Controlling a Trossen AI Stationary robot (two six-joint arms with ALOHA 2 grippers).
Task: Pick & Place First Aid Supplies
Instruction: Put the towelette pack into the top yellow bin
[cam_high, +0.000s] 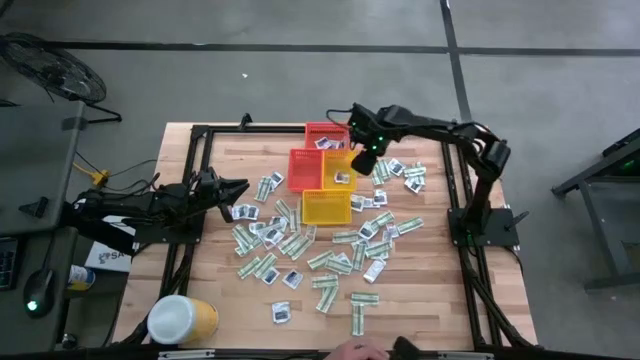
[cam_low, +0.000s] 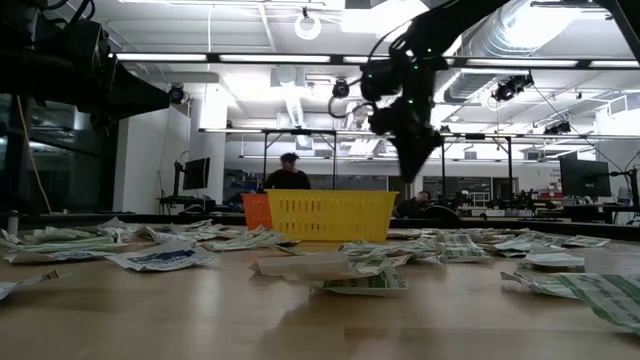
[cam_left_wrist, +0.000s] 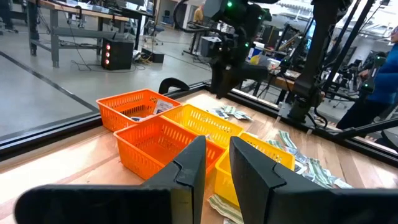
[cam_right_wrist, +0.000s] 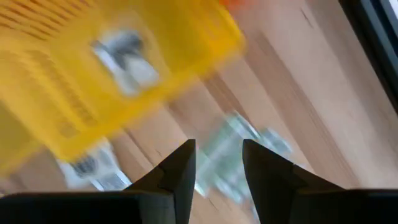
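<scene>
Yellow basket (cam_high: 327, 207) sits among scattered packets (cam_high: 325, 262), print unreadable. Right gripper (cam_high: 364, 160) hovers beside the baskets, jaws apart, empty. Left gripper (cam_high: 240, 188) waits near the left edge, jaws slightly apart, empty.

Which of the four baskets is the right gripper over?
The upper yellow basket, beside the orange one and below the red one. The right gripper hangs at its right edge; a white square packet lies inside.

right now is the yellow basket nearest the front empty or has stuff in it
Empty: the high view shows only bare yellow floor inside the front yellow basket, with no packet in it.
</scene>
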